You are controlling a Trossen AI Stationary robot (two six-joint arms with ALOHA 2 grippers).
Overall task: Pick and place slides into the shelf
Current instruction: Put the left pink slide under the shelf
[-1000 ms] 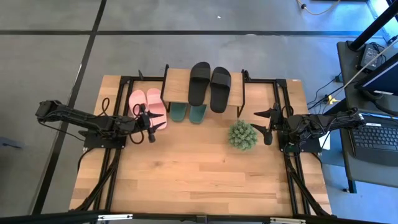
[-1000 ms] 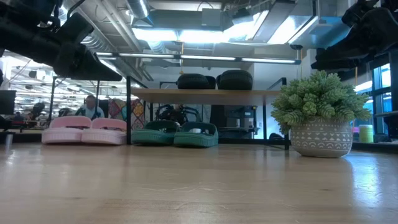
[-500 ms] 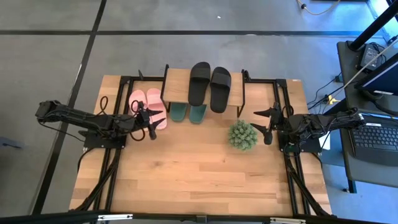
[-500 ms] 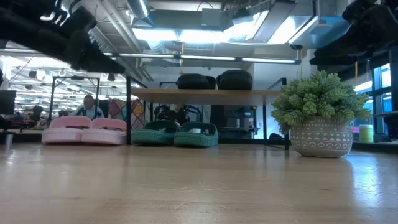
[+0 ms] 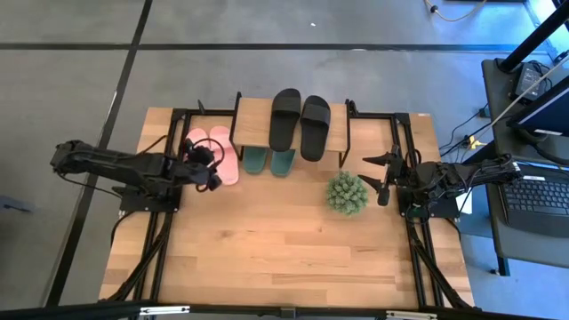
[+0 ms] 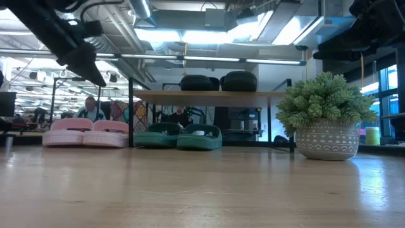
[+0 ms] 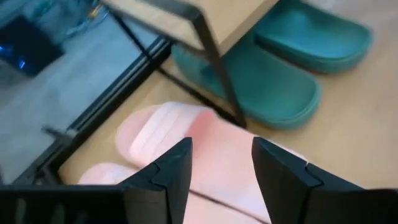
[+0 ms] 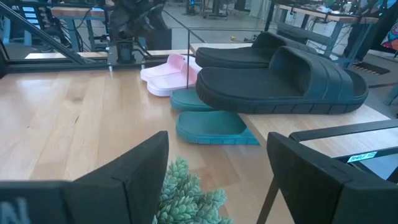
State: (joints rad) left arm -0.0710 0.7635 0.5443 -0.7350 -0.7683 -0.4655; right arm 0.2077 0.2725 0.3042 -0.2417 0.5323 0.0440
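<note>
Your left hand (image 5: pixel 212 171) is hanging open just over the heel end of the pink slides (image 5: pixel 212 153), its two fingers (image 7: pixel 166 173) spread with the nearer pink slide showing between them, and you are gripping nothing. Just past that hand the pink pair is lying on the table (image 5: pixel 267 249), outside the shelf (image 5: pixel 258 122), right beside its black leg. Beyond the leg the green slides (image 5: pixel 270 161) are sitting under the shelf top, and the black slides (image 5: pixel 300 117) are resting on top of it. Your right hand (image 5: pixel 380 175) is waiting open and empty at the other side of the table, with the plant (image 5: pixel 347 193) just beside it, between it and the shelf.
</note>
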